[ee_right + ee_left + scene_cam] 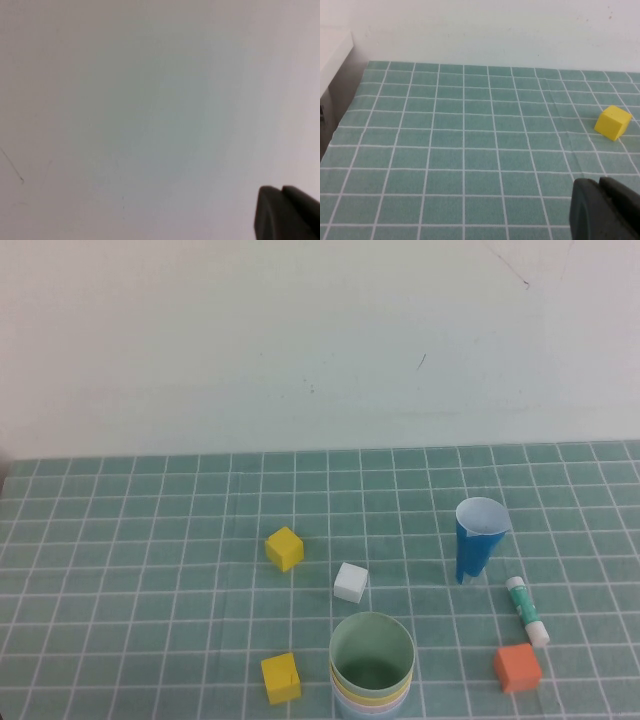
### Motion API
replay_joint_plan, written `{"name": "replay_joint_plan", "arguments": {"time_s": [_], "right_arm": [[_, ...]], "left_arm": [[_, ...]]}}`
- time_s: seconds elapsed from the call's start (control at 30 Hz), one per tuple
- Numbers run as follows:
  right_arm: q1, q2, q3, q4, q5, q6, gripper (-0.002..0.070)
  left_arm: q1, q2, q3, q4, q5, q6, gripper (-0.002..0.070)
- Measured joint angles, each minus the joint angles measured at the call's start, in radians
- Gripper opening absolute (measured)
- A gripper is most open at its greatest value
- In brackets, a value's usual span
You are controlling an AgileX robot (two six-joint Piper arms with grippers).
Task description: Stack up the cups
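The cups (372,668) stand nested in one stack at the table's front middle. A sage green one (372,648) is on top, and yellow, light blue and pink rims peek out below it. Neither arm shows in the high view. In the left wrist view my left gripper (598,182) hovers shut over bare green grid cloth, holding nothing and away from the cups. In the right wrist view my right gripper (278,190) is shut and empty, with only the pale wall behind it.
Two yellow cubes (284,548) (281,678) and a white cube (350,582) lie left of and behind the stack. A narrow dark-blue cup (479,537), a glue stick (527,610) and an orange cube (517,667) sit to the right. One yellow cube (613,122) shows in the left wrist view.
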Motion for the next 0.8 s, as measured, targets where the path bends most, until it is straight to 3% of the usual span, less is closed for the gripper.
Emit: {"name": "replay_joint_plan", "arguments": {"time_s": [0.2,0.43,0.6,0.8], "right_arm": [[-0.005,-0.002,0.069,0.108,-0.163,-0.030,-0.0001],[-0.084,-0.005,0.223,0.436,-0.197,-0.314,-0.0001],[-0.110,-0.034,0.336,0.496,-0.111,-0.365,-0.0001],[-0.137,-0.038,0.420,0.577,0.149,-0.413,-0.0001]], "left_arm": [[0.000,0.000,0.000,0.000,0.000,0.000,-0.0002],[0.000,0.000,0.000,0.000,0.000,0.000,-0.0002],[0.000,0.000,0.000,0.000,0.002,0.000,-0.0002],[0.000,0.000,0.000,0.000,0.002,0.000,-0.0002]]}}
